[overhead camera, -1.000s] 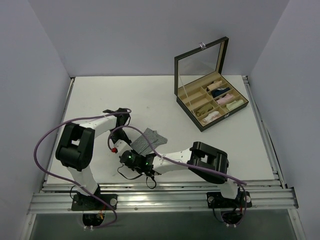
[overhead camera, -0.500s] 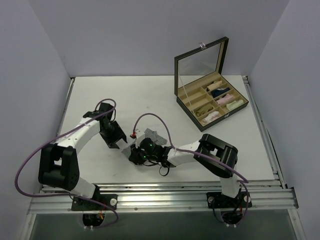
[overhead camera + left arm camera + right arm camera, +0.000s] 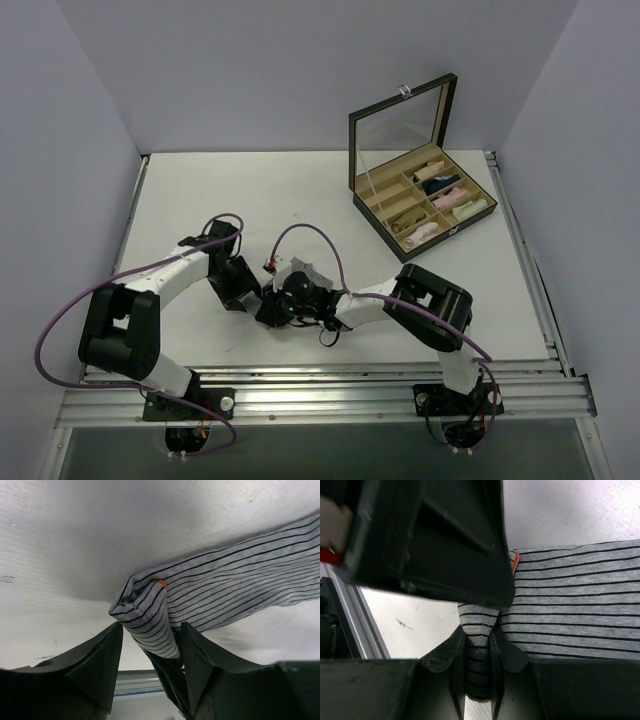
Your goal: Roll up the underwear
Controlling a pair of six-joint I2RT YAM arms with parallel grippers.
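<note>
1. I see the underwear (image 3: 225, 590) lying on the white table (image 3: 300, 190), near the front, between my two arms.
2. My right gripper (image 3: 477, 635) pinches a fold of it tight.
3. My left gripper (image 3: 151, 630) is wide, one finger on each side of the folded corner.

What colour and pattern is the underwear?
The underwear is light grey with thin dark pinstripes, plus a small orange mark; clearest in the left wrist view.

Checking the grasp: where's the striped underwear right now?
Top view: the underwear lies front-centre on the table, between the arms' wrists. The right tool pinches its folded corner; the open left tool straddles that corner.
</note>
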